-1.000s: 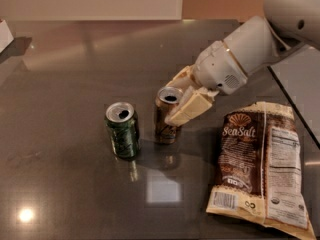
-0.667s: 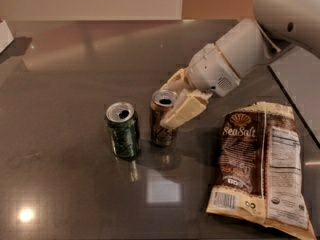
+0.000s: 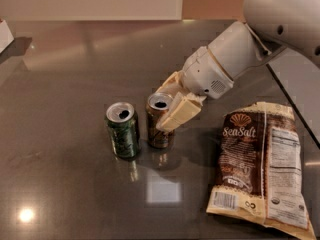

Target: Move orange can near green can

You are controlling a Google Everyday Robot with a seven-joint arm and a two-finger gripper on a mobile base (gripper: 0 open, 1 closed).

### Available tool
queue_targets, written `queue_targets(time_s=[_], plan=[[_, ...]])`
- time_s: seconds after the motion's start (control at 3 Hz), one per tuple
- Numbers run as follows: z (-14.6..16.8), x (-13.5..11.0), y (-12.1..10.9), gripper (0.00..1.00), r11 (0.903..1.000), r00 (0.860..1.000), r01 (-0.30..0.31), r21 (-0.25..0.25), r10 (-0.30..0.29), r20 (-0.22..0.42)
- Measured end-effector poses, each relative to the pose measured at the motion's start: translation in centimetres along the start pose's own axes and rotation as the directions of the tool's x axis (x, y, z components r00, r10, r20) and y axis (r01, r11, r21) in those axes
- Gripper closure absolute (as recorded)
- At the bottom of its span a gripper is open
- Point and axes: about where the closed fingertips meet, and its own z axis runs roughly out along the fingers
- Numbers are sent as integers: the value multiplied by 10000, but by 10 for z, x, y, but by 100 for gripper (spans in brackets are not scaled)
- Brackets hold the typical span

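- Tabletop [image 3: 65, 89], dark grey and glossy, fills most of the camera view; a square patch of light and a round one shine in its near part.
- White object [image 3: 5, 34], flat-sided, cut off by the left edge, sits at the far left of the tabletop, well apart from everything else.
- Green can [image 3: 122, 130], a dark green aluminium drink can with a lighter green pattern and an open silver top, stands upright left of centre, in the same spot as a second ago.
- Orange can [image 3: 158, 129], an orange-brown aluminium drink can with a silver top and a dark opening, is upright just beside the green can's right side. A thin strip of tabletop shows between them, so they are not touching. A second ago it was further right and the gap was clearly wider. Whether its base rests on the tabletop or hangs just over it cannot be told.
- Gripper [image 3: 164, 109], two-fingered and pale tan, is opening around the orange can near its top. One of the fingers [image 3: 179, 113] lies across the can's right front and the other is behind its rim. It has travelled left with the can.
- Arm [image 3: 235, 54], white and rounded, comes down from the upper right corner to the gripper, and now reaches a little further left.
- Snack bag [image 3: 260, 169], a flat brown and cream packet with a white nutrition label, lies at the right, unmoved, apart from both cans.
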Motion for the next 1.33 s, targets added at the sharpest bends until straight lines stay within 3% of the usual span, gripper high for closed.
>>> queue_targets(time_s=[1.0,1.33], plan=[[3,-1,-1,0,9998,9999,147,167,-147,-32],[3,-1,-1,0,9998,9999,149,166,-148,-33]])
